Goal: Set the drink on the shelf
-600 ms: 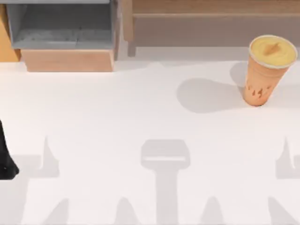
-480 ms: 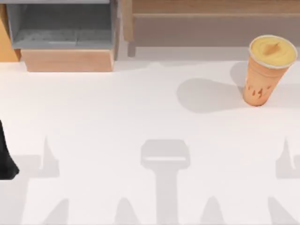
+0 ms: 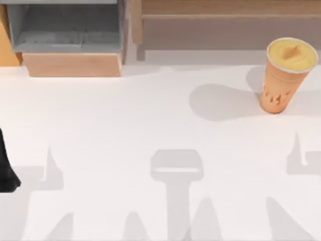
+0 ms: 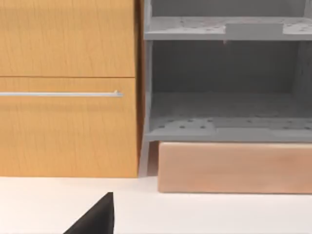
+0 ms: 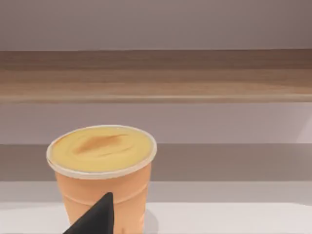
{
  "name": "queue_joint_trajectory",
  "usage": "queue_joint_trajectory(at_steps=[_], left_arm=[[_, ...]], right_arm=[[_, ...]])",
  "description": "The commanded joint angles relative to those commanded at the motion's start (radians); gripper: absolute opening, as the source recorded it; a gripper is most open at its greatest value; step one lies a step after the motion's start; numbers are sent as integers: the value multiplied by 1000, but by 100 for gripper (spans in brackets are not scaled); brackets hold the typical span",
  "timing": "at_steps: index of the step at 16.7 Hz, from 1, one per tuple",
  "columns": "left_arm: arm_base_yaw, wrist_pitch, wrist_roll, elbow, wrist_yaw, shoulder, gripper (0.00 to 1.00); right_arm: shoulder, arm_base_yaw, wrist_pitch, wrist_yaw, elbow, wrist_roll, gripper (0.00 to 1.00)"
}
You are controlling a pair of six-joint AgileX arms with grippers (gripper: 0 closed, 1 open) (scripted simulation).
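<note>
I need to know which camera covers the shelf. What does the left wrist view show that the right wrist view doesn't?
Left wrist view: a grey shelf unit on a pale wooden base, beside an orange cabinet with a handle bar. Right wrist view: the drink standing upright before a long wooden ledge. Both share the white table and a dark fingertip at the picture's edge.
</note>
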Motion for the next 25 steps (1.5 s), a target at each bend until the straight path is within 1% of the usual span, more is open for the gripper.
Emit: queue_joint_trajectory(at_steps=[11,15,19,25], left_arm=[[0,0,0,0,0,0,100],[0,0,0,0,0,0,100],[0,0,0,0,0,0,100],[0,0,0,0,0,0,100]], right_arm=[[1113,206,833,243,181,23,100],[1426,267,1068,307,234,28,100],[1583,300,1191,341,263,32,100],[1596,299,1201,342,262,32,100]])
